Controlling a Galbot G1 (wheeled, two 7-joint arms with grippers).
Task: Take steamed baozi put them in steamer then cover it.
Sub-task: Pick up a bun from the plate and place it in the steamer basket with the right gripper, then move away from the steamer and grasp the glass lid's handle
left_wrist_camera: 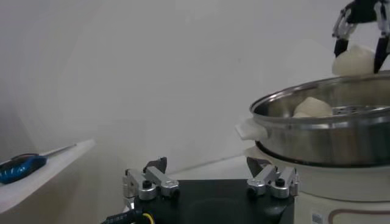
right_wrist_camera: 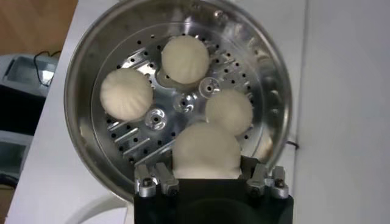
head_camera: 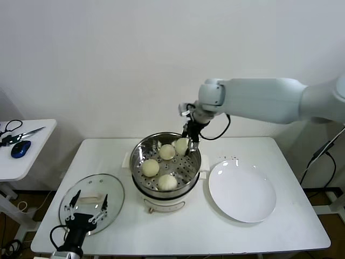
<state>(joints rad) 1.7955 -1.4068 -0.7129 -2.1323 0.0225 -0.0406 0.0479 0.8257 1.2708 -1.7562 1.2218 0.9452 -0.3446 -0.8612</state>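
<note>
Lowering the fourth bun [right_wrist_camera: 205, 152], pinched in the right gripper [head_camera: 188, 144], straight above the steamer [head_camera: 141, 152] tray's right side beside three others; left gripper [head_camera: 86, 208], fingers spread and empty, over the lid [head_camera: 110, 189].

Robot test room or lab staged as a kitchen, bare white wall [head_camera: 108, 65], plain white table [head_camera: 280, 226] with steamer [head_camera: 166, 167], side desk [head_camera: 32, 156] holding computer mouse [head_camera: 20, 148], loose cables [head_camera: 318, 162]
</note>
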